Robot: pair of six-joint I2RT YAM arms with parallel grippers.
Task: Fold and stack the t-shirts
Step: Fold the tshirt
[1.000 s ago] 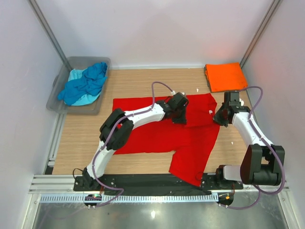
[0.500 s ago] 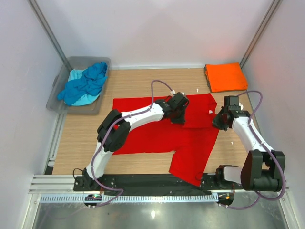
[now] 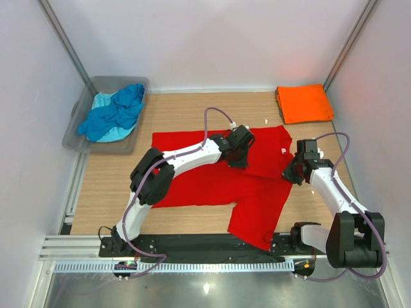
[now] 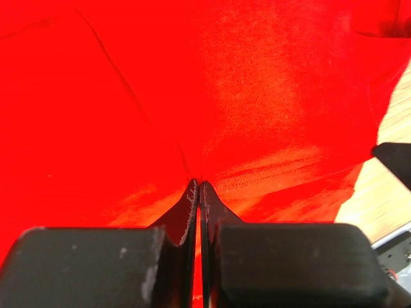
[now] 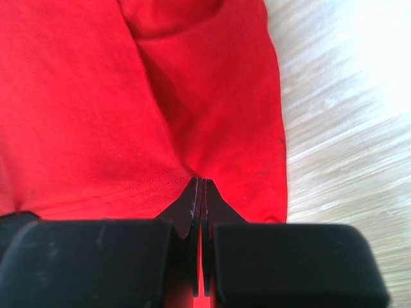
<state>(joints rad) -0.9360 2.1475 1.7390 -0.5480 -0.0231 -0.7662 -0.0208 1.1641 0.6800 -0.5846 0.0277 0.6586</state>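
red t-shirt (image 3: pixel 212 179): lying mostly flat in the middle of the table (image 3: pixel 186 109)
left gripper (image 4: pixel 198 186): jaws pinched together on a fold of the red cloth near its middle
right gripper (image 5: pixel 200 181): also closed tight, nipping the shirt's right-hand edge
orange t-shirt (image 3: pixel 304 102): folded up, far right corner
blue t-shirt (image 3: pixel 115 115) + pale turquoise t-shirt (image 3: pixel 103 101): crumpled in the grey tub (image 3: pixel 106 82), far left

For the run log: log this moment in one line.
item: red shirt, spread out | left gripper: shut on red shirt | right gripper: shut on red shirt | orange shirt: folded, far right | blue shirts: in tub
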